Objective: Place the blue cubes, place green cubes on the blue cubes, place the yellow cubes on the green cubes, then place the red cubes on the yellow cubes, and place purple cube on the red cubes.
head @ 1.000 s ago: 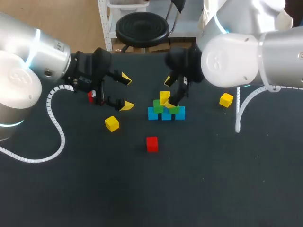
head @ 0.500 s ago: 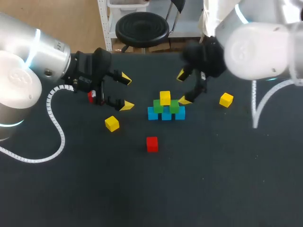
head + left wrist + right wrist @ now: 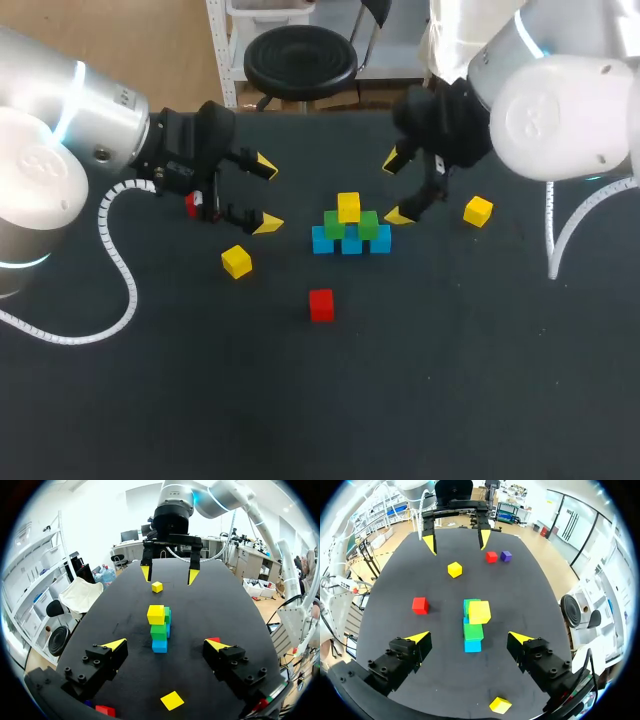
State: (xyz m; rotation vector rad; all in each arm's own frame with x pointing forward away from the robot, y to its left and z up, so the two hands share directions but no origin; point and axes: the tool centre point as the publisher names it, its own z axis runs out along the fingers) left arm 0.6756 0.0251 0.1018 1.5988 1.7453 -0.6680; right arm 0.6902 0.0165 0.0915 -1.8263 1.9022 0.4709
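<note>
Left hand (image 3: 268,194): spread wide, above table (image 3: 450,380), well apart from blue cubes (image 3: 351,243). Right hand (image 3: 396,189): spread wide, near yellow cube (image 3: 348,207) seated on green cubes (image 3: 367,226).

black table (image 3: 300,400) | blue cube row (image 3: 351,244) mid-table | yellow cube (image 3: 237,261) left of row | red cube (image 3: 321,304) nearer robot | second yellow cube (image 3: 478,211) right | second red cube (image 3: 491,556) just beside purple cube (image 3: 506,556)
</note>
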